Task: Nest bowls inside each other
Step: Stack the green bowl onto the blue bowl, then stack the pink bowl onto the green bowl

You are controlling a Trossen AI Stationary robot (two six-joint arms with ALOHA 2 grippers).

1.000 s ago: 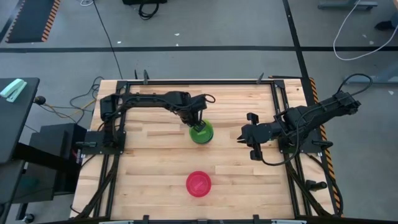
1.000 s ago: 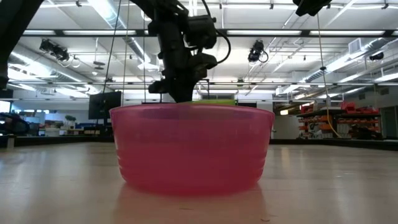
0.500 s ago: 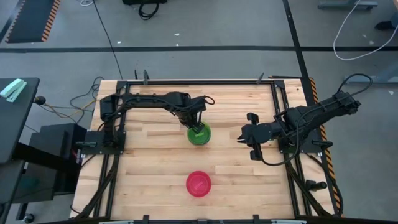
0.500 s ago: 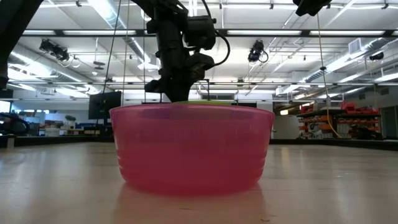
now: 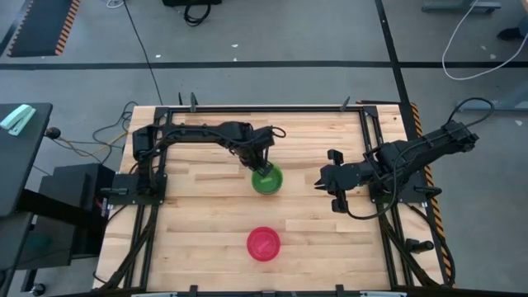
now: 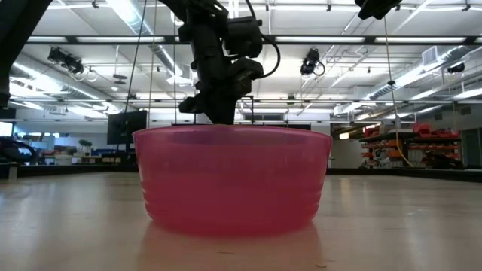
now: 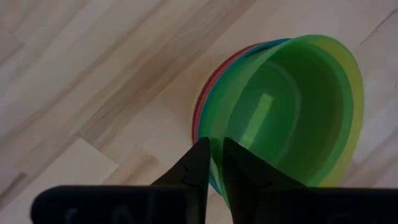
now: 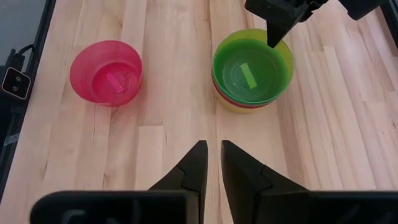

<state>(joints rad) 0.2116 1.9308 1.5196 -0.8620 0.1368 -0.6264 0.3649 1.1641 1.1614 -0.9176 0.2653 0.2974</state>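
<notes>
A green bowl (image 5: 268,181) sits on top of a stack of nested bowls at mid-table. In the left wrist view (image 7: 292,106), blue, red, purple and yellow rims show around it. The stack's bottom rests on the table (image 8: 249,102). My left gripper (image 5: 260,165) stands over the stack's far-left side, just letting go of the green bowl. A magenta-pink bowl (image 5: 263,243) stands alone near the near edge and fills the low view (image 6: 233,181). My right gripper (image 5: 323,186) hovers to the right of the stack, slightly open and empty. My left gripper loosely straddles the green bowl's rim (image 7: 217,134) on its far-left side. One finger (image 7: 199,165) is outside the wall and the other inside. The fingers come from above, pointing down. The green bowl sits upright, nested in the stack.
Bare wooden table lies between the stack and the pink bowl (image 8: 106,71), and around both. Metal frame rails (image 5: 371,165) run along the table's left and right sides. The right arm reaches in from the right edge.
My left gripper has begun to open, letting go of the green bowl. In the low view the bowl's rim, which showed above the pink bowl a second ago, has sunk out of sight behind it as the bowl settled lower into the stack.
</notes>
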